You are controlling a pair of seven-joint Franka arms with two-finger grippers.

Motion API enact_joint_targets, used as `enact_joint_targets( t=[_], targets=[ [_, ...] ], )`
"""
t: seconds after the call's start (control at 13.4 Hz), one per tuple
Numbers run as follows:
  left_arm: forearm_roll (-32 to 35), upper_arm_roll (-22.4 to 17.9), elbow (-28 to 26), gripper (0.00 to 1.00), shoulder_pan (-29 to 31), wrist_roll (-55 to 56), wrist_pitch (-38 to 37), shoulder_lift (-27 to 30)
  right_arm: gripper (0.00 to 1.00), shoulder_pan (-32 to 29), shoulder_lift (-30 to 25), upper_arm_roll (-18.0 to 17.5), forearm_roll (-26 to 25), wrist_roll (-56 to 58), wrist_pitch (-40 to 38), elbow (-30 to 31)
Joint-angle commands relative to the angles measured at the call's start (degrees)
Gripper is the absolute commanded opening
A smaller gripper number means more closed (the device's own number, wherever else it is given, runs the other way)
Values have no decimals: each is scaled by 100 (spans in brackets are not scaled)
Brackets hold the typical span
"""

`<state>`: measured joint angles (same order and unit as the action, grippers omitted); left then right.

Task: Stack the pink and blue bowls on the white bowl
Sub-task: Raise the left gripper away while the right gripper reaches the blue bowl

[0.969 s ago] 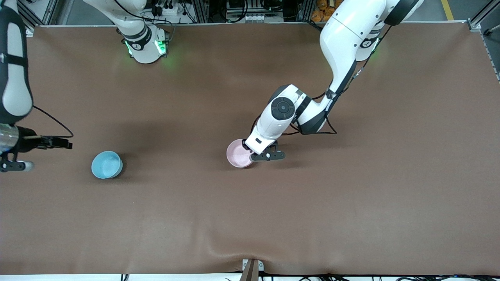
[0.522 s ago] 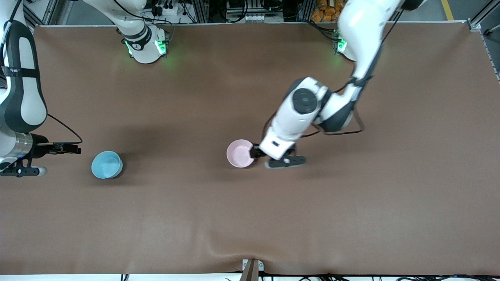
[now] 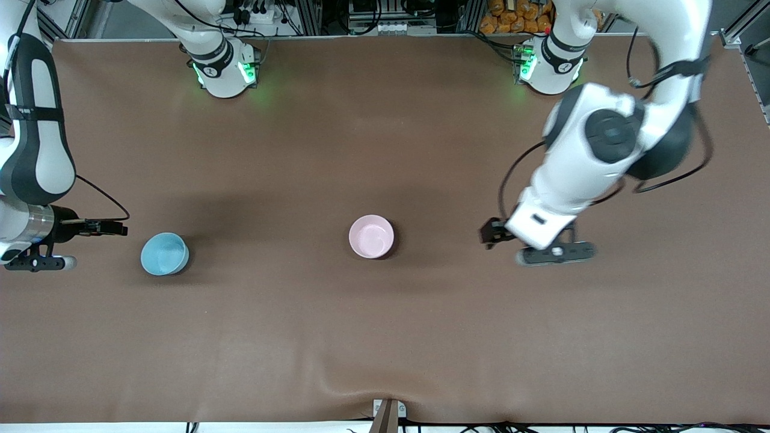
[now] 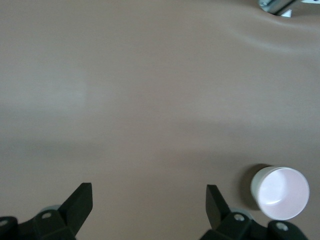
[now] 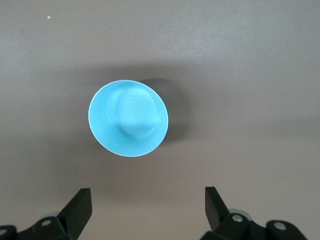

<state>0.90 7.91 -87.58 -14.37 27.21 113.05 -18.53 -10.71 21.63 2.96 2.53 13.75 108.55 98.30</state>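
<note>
Three bowls stand on table: pink bowl in white bowl in middle, blue bowl toward right arm's end. Left gripper over bare table, fingers wide, empty. Right gripper near blue bowl, also wide, empty.

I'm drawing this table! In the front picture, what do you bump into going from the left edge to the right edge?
right gripper (open, waiting) → blue bowl → pink bowl in white bowl → left gripper (open, over bare table)
</note>
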Motion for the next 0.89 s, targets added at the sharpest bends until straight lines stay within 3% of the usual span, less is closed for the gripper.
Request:
enact_joint_targets(
  t=[0.0,0.45,0.82],
  targets=[
    [104,53,-180,100,328,-417,-606,603,100,-36,86,-6,54,84,87,5],
    [104,53,-172,100,1058,-1305,-1294,1193,100,-124,561,-6,63,84,676,40],
    [104,44,-163,100,1349,-1544,-1540,1360,100,-133,684,-15,81,-3,2003,691]
  ],
)
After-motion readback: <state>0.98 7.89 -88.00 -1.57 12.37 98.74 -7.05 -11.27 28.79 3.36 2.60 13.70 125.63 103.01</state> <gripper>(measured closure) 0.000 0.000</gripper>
